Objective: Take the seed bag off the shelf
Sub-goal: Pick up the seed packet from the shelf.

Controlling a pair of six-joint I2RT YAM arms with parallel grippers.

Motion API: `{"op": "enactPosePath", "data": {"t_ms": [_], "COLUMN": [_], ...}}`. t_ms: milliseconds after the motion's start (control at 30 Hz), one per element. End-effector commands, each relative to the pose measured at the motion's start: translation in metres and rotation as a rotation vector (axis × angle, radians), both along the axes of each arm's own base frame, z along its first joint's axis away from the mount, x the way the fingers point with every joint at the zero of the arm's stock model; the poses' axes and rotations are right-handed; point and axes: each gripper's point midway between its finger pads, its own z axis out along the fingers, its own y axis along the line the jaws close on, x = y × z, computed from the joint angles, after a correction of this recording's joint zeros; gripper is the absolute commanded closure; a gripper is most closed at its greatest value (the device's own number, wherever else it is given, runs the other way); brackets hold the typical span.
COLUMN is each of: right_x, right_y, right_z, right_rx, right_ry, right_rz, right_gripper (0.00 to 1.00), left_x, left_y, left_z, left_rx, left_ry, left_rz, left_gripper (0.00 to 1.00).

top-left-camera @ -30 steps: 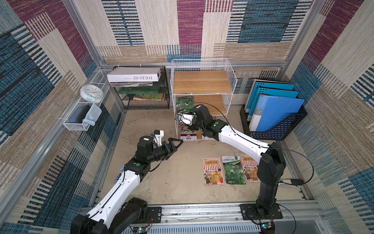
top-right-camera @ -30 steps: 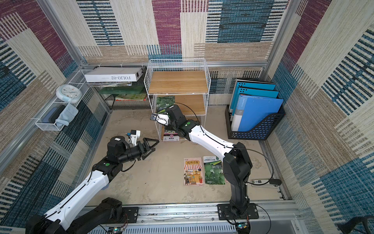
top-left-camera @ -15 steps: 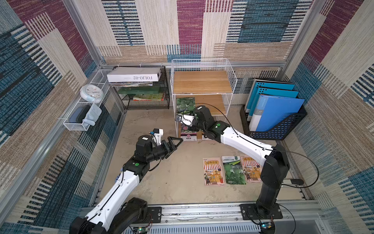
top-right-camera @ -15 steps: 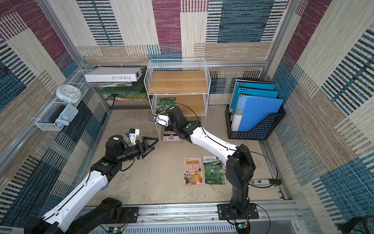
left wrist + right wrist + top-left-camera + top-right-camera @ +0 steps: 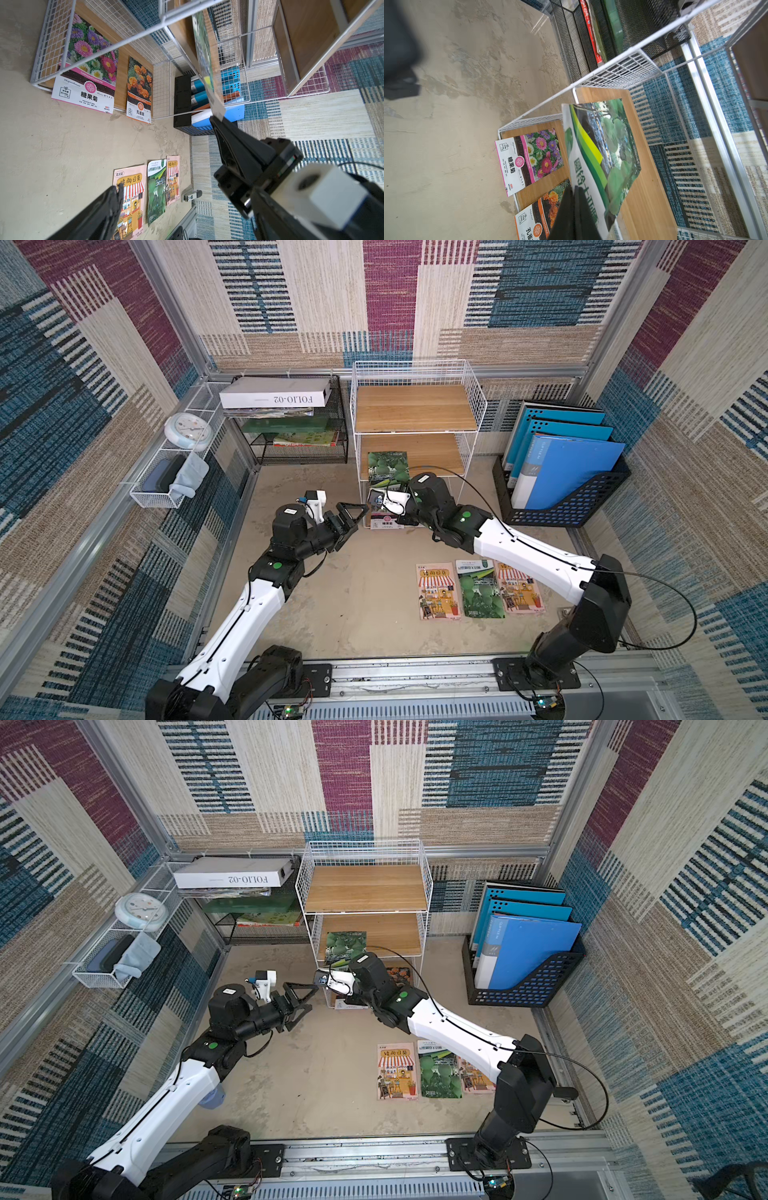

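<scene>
L gripper (image 5: 359, 517) hangs over the floor just left of the shelf (image 5: 415, 406), jaws spread wide, nothing btwn them. Green seed bag (image 5: 600, 158) is on the shelf's mid board, front edge sticking out past the wire rim. R gripper (image 5: 573, 188) is pressed together on that white edge, pinching it.

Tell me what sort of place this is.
Probably a robot test cell staged as a storage corner. Two arms are bolted to a metal rail, carpet-covered walls close it in, and a shelf, folders and seed bags are laid out like props.
</scene>
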Motion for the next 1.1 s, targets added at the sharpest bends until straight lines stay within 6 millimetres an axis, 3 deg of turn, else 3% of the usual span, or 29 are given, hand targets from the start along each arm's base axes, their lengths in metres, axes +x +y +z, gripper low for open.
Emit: {"op": "enactPosePath", "data": {"t_ms": [0,433,733,1067], "right_x": [-0.011,-0.056,-0.062,-0.073], "right_y": [0.003,0.017,0.027,0.029], "right_z": [0.007,-0.012,-0.011,-0.010], "right_rx": [0.043,0.044,0.039,0.044], "right_ry": [-0.009,0.038,0.030,0.034], "right_rz": [0.013,0.113,0.139,0.160], "right_gripper": [1.00,1.00,1.00,1.00], "left_x": [0.009,0.038,0.045,0.057], "left_y": [-0.005,-0.015,-0.018,-0.026], "left_z": [0.019,0.033,0.020,0.007], "left_rx": [-0.057,-0.064,-0.029,-0.047], "left_ry": [-0.040,-0.048,-0.001,0.030], "left_rz": [-0.018,-0.051,-0.065,-0.097], "left_gripper": [0.01,0.02,0.18,0.46]}}
